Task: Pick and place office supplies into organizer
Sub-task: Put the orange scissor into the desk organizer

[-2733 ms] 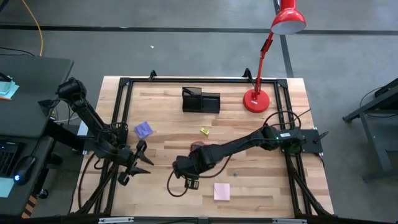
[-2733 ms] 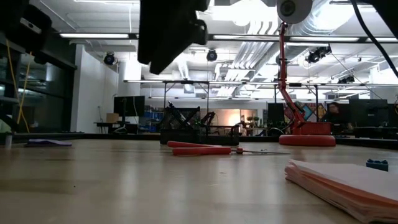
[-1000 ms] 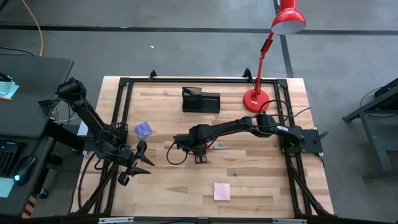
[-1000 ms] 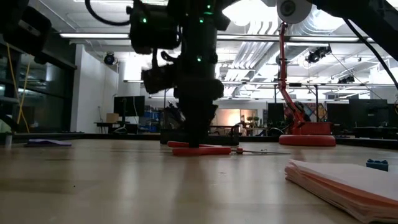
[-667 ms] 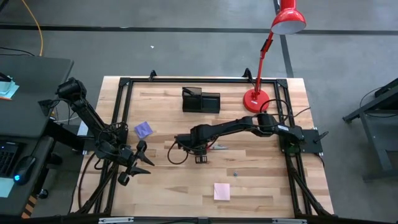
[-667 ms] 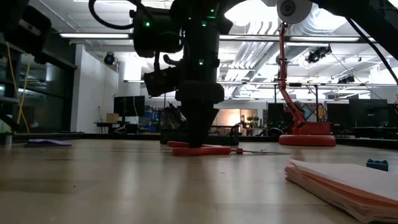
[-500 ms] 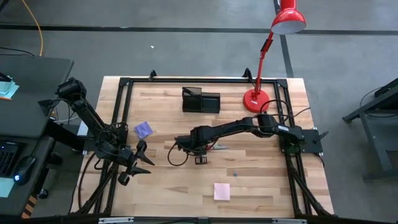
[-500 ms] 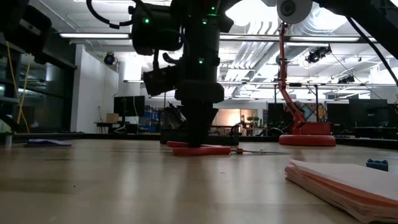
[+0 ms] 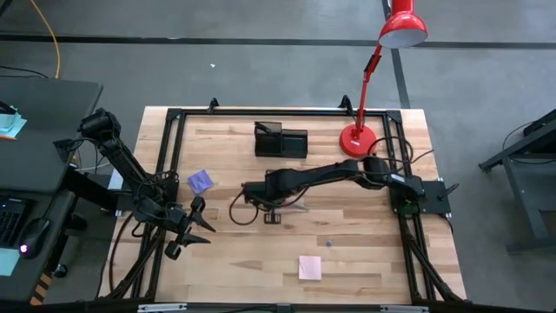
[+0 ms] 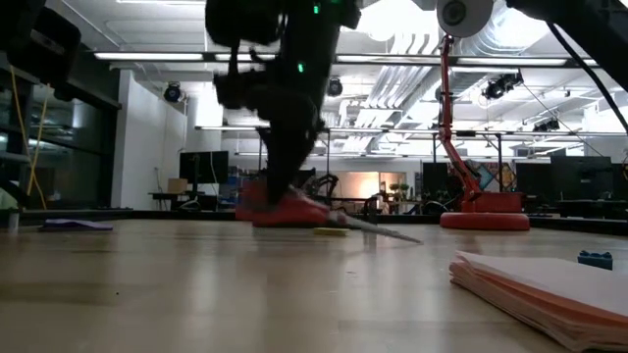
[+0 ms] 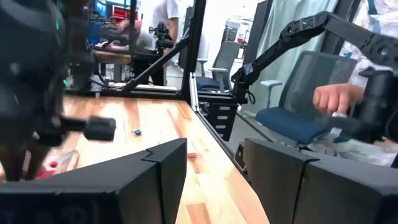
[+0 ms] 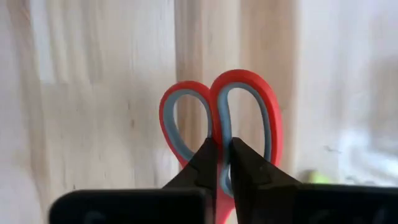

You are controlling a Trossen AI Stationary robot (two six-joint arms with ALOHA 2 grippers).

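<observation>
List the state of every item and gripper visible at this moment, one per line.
right gripper: shut on the scissors' handles
scissors: gripped, handle end raised, blade tip low
left gripper: open, empty, at the table's left edge
organizer: upright
pink note pad: flat on the table
purple note pad: flat on the table
small yellow-green item: on the table

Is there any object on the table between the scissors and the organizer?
Yes, a small yellow-green item. The right gripper holds the scissors, and the small item lies between them and the organizer behind.

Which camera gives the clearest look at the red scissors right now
The right wrist view: the scissors' red handle loops fill it, pinched by the right gripper. The low view shows them side-on, blurred; the high view hides them under the arm; the left wrist view barely.
</observation>
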